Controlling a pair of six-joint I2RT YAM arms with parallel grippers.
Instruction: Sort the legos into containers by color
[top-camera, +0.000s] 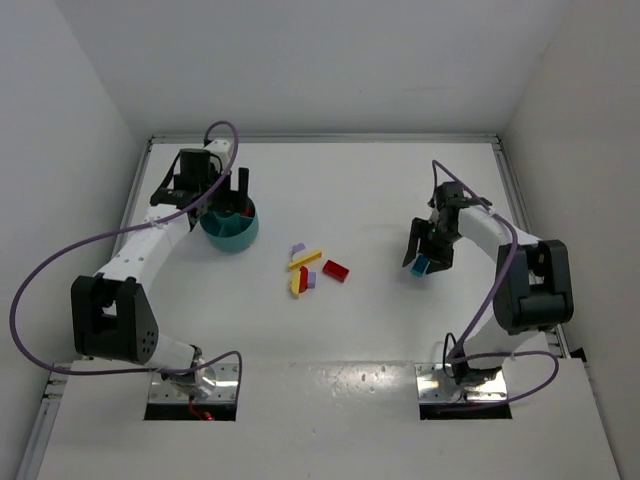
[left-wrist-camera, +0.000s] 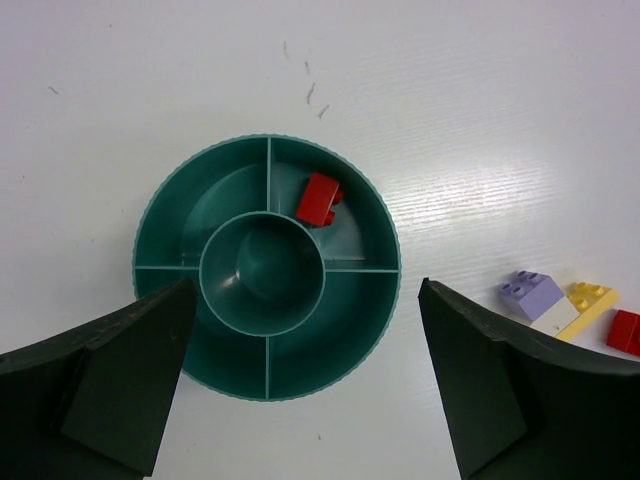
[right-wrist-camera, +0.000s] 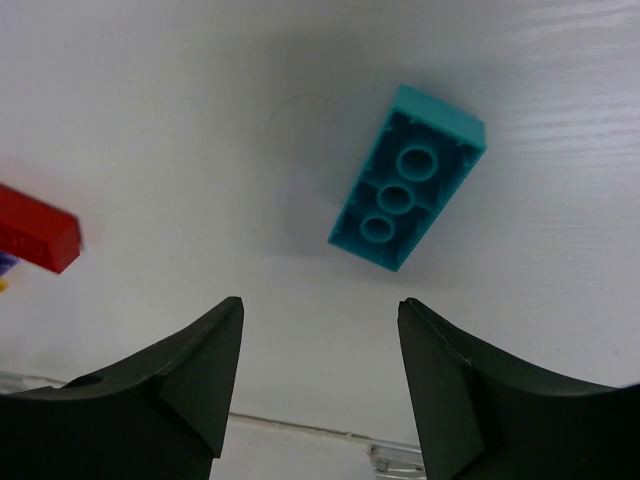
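Left jaws wide open, poised over bowl (left-wrist-camera: 178, 212); I see one red brick (left-wrist-camera: 320, 198) in its 1 o'clock compartment. Right jaws parted, gripping nothing; teal brick (right-wrist-camera: 408, 178), underside showing, sits just beyond them at 12 o'clock. Loose bricks (top-camera: 304, 260) clustered mid-surface (top-camera: 380, 180).

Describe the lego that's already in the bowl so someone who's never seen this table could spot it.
Find the round teal bowl on the left side of the white table, beneath the left gripper. In one of its outer compartments lies a small red brick. It is the only brick inside the bowl; the other bricks are all outside it.
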